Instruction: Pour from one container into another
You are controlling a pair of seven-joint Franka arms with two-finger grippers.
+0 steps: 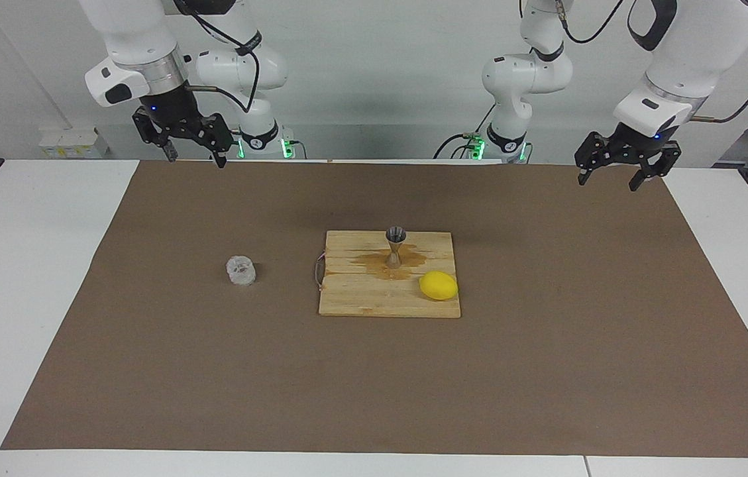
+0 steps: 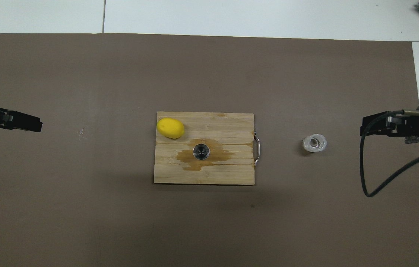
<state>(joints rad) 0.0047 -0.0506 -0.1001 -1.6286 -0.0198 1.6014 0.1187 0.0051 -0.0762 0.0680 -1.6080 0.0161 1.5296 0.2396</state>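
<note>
The small clear glass cup [image 1: 240, 270] [image 2: 314, 143] stands upright on the brown mat, beside the wooden board toward the right arm's end. The silvery hourglass jigger [image 1: 395, 246] [image 2: 201, 151] stands upright on the board [image 1: 360, 301] [image 2: 231, 176], in the middle of a dark wet stain. My right gripper [image 1: 195, 159] [image 2: 364, 127] hangs open and empty high over the mat at the right arm's end, well apart from the cup. My left gripper [image 1: 609, 182] [image 2: 39, 125] hangs open and empty over the mat at the left arm's end and waits.
A yellow lemon [image 1: 438, 285] [image 2: 170, 128] lies on the board, farther from the robots than the jigger and toward the left arm's end. A metal handle [image 2: 257, 148] sticks out of the board's side facing the cup. The brown mat [image 1: 546, 371] covers most of the white table.
</note>
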